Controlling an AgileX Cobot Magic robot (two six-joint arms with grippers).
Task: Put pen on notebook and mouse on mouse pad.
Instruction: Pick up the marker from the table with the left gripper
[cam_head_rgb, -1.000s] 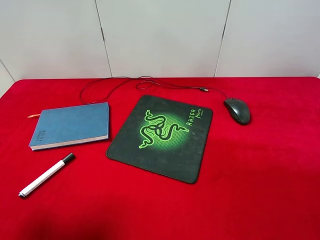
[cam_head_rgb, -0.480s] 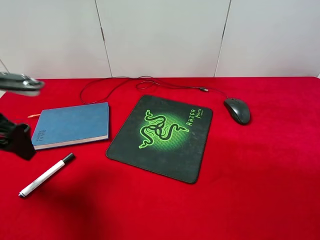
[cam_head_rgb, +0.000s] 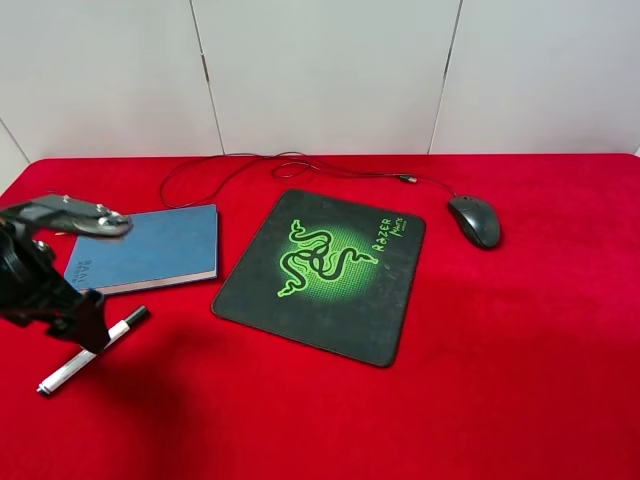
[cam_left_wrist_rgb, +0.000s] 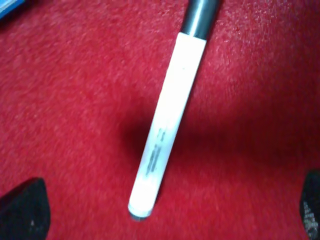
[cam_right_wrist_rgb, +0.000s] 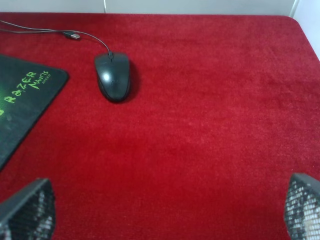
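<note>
The white pen (cam_head_rgb: 90, 352) with its black cap lies on the red cloth in front of the blue notebook (cam_head_rgb: 150, 248). My left gripper (cam_head_rgb: 88, 328) hovers right over the pen, partly hiding its middle. In the left wrist view the pen (cam_left_wrist_rgb: 167, 125) lies between the wide-apart fingertips (cam_left_wrist_rgb: 22, 210), so that gripper (cam_left_wrist_rgb: 166, 209) is open and holds nothing. The black mouse (cam_head_rgb: 475, 220) rests on the cloth to the right of the Razer mouse pad (cam_head_rgb: 320, 275). My right gripper (cam_right_wrist_rgb: 164, 207) is open and well short of the mouse (cam_right_wrist_rgb: 113, 76); the exterior view does not show it.
The mouse cable (cam_head_rgb: 260, 165) loops across the back of the table behind the notebook and the pad. A white wall (cam_head_rgb: 320, 70) rises behind the table's far edge. A blue notebook corner (cam_left_wrist_rgb: 10, 6) shows near the pen's capped end.
My left arm has come in from the left edge and dropped toward the pen, now covering part of it. Pen, notebook, mouse and pad have not moved.
</note>
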